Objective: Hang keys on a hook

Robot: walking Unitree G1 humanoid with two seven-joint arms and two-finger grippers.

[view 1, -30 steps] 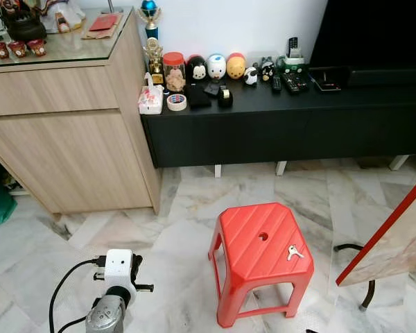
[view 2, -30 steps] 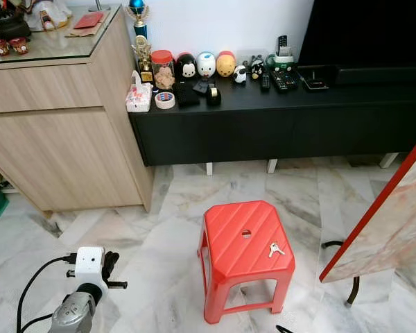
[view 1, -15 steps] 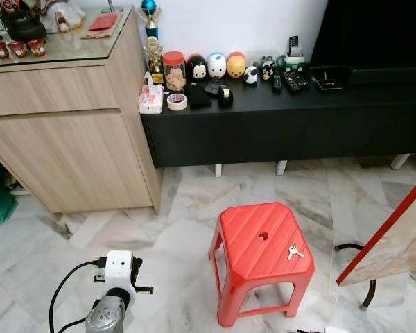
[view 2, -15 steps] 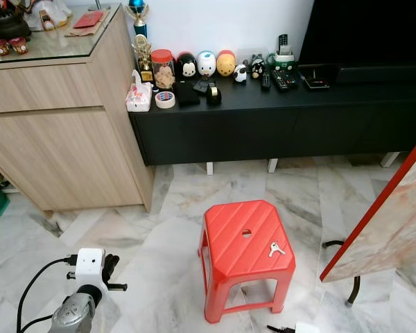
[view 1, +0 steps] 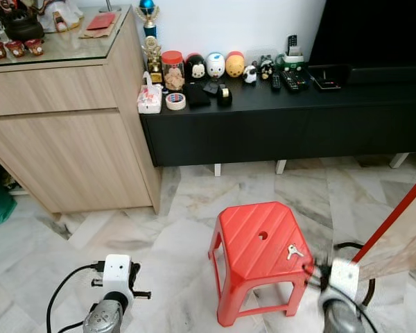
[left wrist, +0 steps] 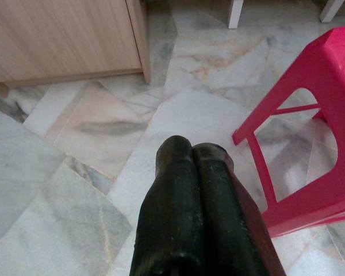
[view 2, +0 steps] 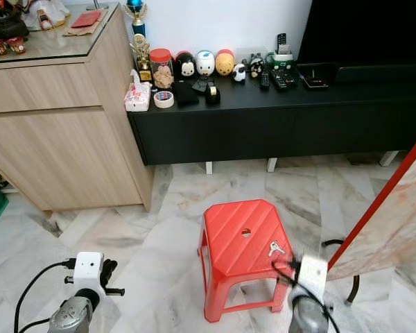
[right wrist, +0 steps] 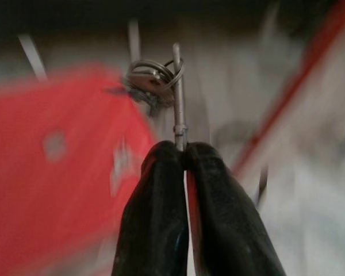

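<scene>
A red plastic stool (view 1: 260, 246) stands on the marble floor, and a small set of keys (view 1: 293, 251) lies on its seat near the right edge. My right arm (view 1: 336, 291) is blurred, low beside the stool's right front corner. Seen from the right wrist, my right gripper (right wrist: 183, 148) is shut on a thin metal key shaft (right wrist: 177, 92), with a key ring (right wrist: 152, 77) and more keys at its far end. My left gripper (left wrist: 192, 150) is shut and empty, low over the floor left of the stool.
A black low console (view 1: 277, 118) with toys, tape and remotes runs along the wall. A wooden cabinet (view 1: 62, 132) stands at the left. A red-edged board (view 1: 395, 236) leans at the right, with its curved black legs (view 1: 347, 247) on the floor by it.
My right arm has risen into view beside the stool's right front corner and is blurred with motion. The keys on the seat have not moved. The left arm sits slightly lower.
</scene>
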